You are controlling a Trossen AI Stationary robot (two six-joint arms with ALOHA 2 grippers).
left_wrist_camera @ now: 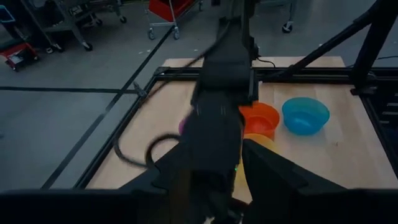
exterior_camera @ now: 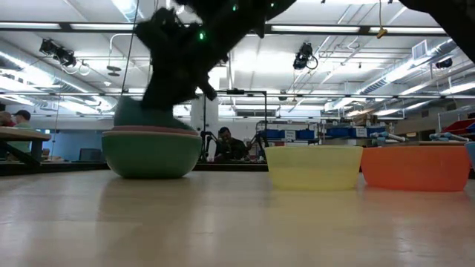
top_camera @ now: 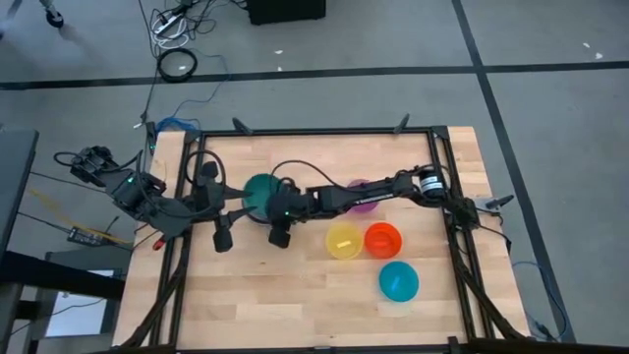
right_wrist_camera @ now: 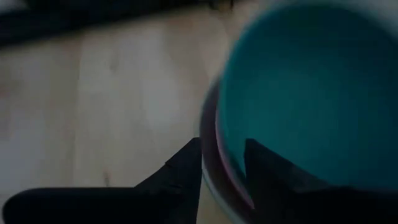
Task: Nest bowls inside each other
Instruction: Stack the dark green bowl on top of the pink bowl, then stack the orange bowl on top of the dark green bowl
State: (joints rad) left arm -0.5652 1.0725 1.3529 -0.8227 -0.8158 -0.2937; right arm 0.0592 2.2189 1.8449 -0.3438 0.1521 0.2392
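Observation:
A stack of bowls [exterior_camera: 152,152] stands left of the table's middle. Its sage green outer bowl rests on the wood, a pink rim [exterior_camera: 152,130] shows above that, and a teal bowl [top_camera: 257,190] sits innermost, its wall rising above the pink rim. My right gripper [right_wrist_camera: 222,160] reaches across from the right, slanting down over the stack's rim, its fingers apart. A purple bowl [top_camera: 364,197] lies partly under the right arm. Yellow [top_camera: 344,241], orange [top_camera: 383,239] and light blue [top_camera: 398,281] bowls stand singly on the table. My left gripper [top_camera: 218,211] hovers open left of the stack. My right gripper straddles the rim of the stack [right_wrist_camera: 214,155], slanting down from the table's right side. One finger [right_wrist_camera: 264,165] is inside the teal bowl and the other [right_wrist_camera: 183,165] is outside the stack. Whether either finger touches a rim, I cannot tell.
A black frame [top_camera: 314,131] runs along the table's far, left and right sides. Bare wood lies along the near edge and in the far half. People sit at desks in the room beyond the table [exterior_camera: 223,141].

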